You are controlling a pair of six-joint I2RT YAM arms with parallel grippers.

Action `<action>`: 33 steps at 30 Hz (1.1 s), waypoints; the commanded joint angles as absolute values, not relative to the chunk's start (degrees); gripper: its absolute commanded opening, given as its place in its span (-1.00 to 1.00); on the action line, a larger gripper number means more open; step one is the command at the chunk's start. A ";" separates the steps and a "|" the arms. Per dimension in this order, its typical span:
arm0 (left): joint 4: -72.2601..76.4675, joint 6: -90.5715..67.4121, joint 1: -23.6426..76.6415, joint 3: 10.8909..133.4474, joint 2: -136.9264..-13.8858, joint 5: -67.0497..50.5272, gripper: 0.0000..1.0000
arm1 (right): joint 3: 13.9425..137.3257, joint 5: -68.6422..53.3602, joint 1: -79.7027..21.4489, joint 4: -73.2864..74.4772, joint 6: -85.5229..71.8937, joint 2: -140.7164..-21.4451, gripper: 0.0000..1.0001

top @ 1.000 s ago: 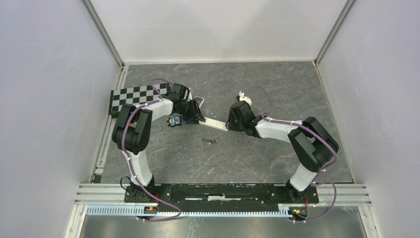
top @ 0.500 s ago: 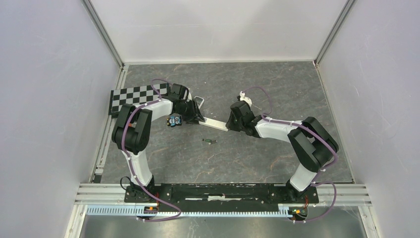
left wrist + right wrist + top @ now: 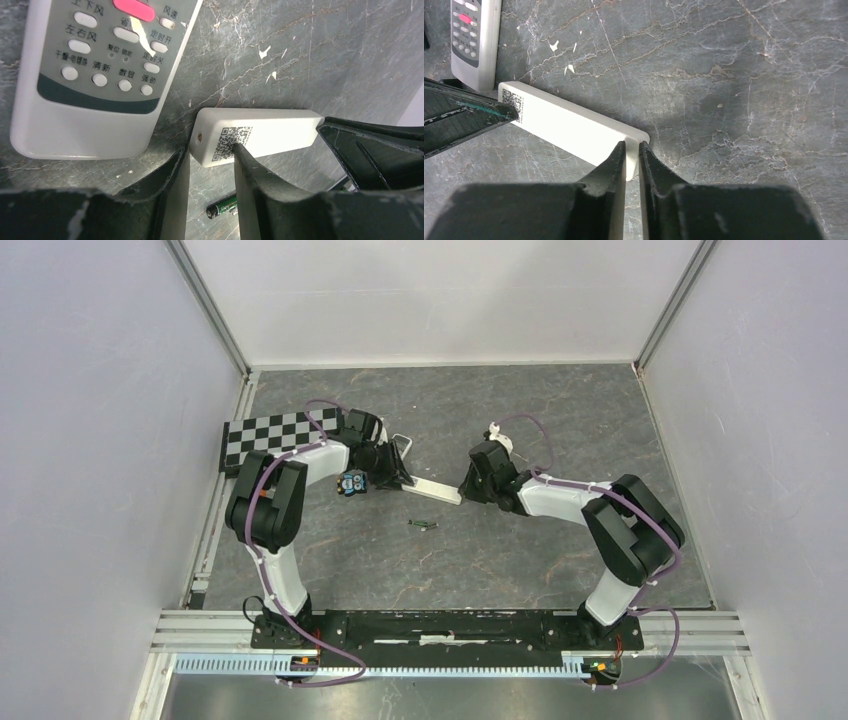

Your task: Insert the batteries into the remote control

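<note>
The remote control (image 3: pixel 432 490) is a slim white bar lying flat between my two grippers, back side up with a QR code (image 3: pixel 232 142) at its left end. My left gripper (image 3: pixel 210 150) stands open at that end, one fingertip (image 3: pixel 240 150) resting against the QR code. My right gripper (image 3: pixel 632 145) is over the bar's other end (image 3: pixel 636 137), jaws drawn almost together with only a thin slit showing white. Two dark green batteries lie on the table just in front of the bar, also seen from above as the batteries (image 3: pixel 423 525).
A second, larger grey-and-white remote (image 3: pixel 95 75) with a pink button lies face up just behind the left gripper. A checkerboard plate (image 3: pixel 270 435) sits at the left edge. Grey walls enclose the dark marbled table (image 3: pixel 520 560).
The right jaws have closed to a thin slit and that gripper has edged slightly right and back. The left jaws have narrowed a little. The bar and batteries lie as before.
</note>
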State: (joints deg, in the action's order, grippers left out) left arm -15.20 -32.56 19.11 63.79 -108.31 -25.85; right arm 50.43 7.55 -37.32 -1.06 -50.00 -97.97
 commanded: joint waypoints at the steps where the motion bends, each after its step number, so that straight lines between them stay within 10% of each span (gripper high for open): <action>1: -18.23 -34.16 24.38 68.94 -109.98 -26.66 -0.13 | 51.06 4.12 -36.81 -3.30 -43.87 -96.57 -0.53; 13: -25.24 -30.31 20.53 80.74 -108.32 -17.17 0.33 | 57.12 -12.48 -33.49 -4.57 0.15 -94.80 0.78; 27: -29.44 -20.94 15.91 83.50 -107.58 -10.15 0.99 | 65.57 -16.62 -35.69 5.62 17.97 -107.16 0.79; 33: -28.34 -14.33 15.91 83.89 -109.11 -5.21 0.99 | 65.29 -10.00 -36.67 3.07 13.94 -108.69 0.11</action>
State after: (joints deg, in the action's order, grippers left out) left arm -28.84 -22.17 15.81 81.12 -110.00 -9.58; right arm 63.44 -14.57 -36.18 5.78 15.94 -108.05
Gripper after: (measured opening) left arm 0.993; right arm 0.666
